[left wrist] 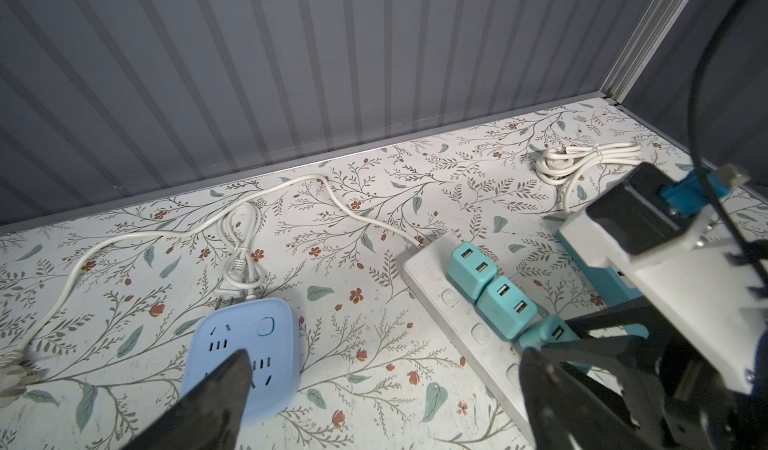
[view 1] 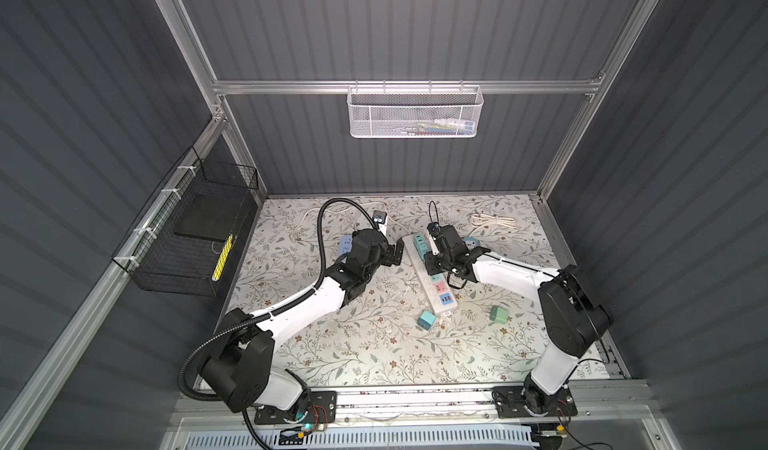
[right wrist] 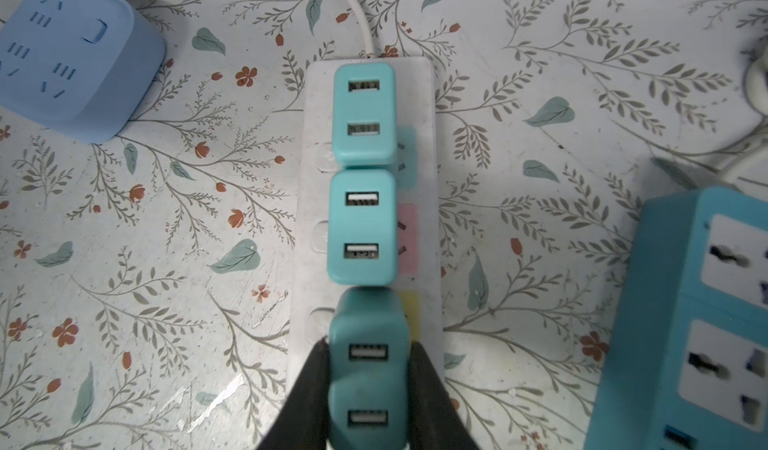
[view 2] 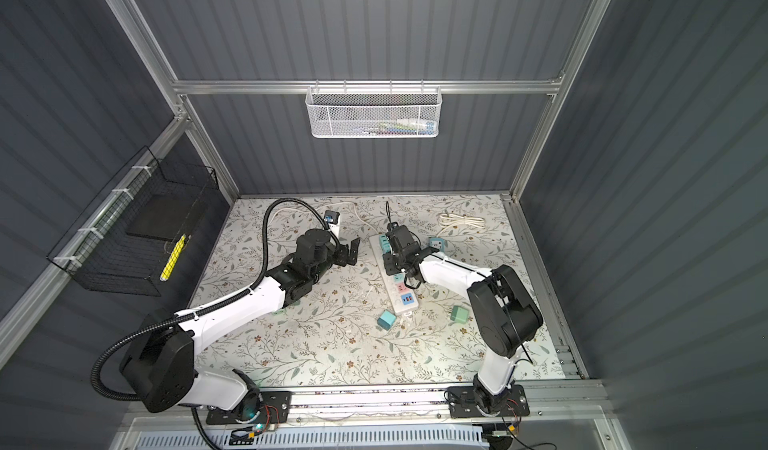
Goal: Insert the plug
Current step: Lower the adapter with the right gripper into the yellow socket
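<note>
The power strip [view 1: 430, 275] lies near the middle of the counter [view 1: 353, 356], running front to rear. Three adapters stand on its rear half: the rear adapter [right wrist: 364, 113], the middle adapter [right wrist: 361, 225] just before it, and the front adapter [right wrist: 368, 410] between the jaws of the right gripper [right wrist: 368, 346]. One loose adapter [view 1: 426, 321] lies beside the strip's front end, a second loose adapter [view 1: 499, 315] further right. The cube socket [view 1: 345, 245] sits left of the strip, the socket block [view 1: 471, 243] right of it, with the coiled cord [view 1: 492, 220] behind that block.

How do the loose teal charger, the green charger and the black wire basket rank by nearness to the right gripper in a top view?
1. Loose teal charger, centre front.
2. Green charger, front right.
3. Black wire basket, far left.
</note>
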Robot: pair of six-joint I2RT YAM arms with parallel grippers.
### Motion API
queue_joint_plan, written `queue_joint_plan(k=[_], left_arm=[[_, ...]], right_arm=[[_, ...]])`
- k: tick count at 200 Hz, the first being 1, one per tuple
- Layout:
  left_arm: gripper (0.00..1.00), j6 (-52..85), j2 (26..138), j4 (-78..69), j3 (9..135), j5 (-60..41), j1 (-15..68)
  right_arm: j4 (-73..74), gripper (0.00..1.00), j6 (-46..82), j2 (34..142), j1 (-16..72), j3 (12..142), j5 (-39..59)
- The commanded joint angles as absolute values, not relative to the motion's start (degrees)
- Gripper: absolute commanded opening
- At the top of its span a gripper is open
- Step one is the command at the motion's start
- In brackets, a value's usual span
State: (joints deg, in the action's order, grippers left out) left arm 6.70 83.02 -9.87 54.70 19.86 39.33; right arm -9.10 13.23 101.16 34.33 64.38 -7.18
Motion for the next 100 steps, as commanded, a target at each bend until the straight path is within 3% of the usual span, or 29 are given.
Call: queue_joint_plan(k=[1, 100], left_arm=[[1.00, 6.40, 82.56, -9.25, 56.34, 19.93, 39.49], [1.00, 5.84, 82.54, -9.32, 56.27, 20.26, 39.46]], right_arm=[[-15.45, 0.13, 12.66, 104.11, 34.87, 64.98, -10.11], [-20.30, 0.12, 14.04, 111.00, 35.85, 66.45, -9.95]])
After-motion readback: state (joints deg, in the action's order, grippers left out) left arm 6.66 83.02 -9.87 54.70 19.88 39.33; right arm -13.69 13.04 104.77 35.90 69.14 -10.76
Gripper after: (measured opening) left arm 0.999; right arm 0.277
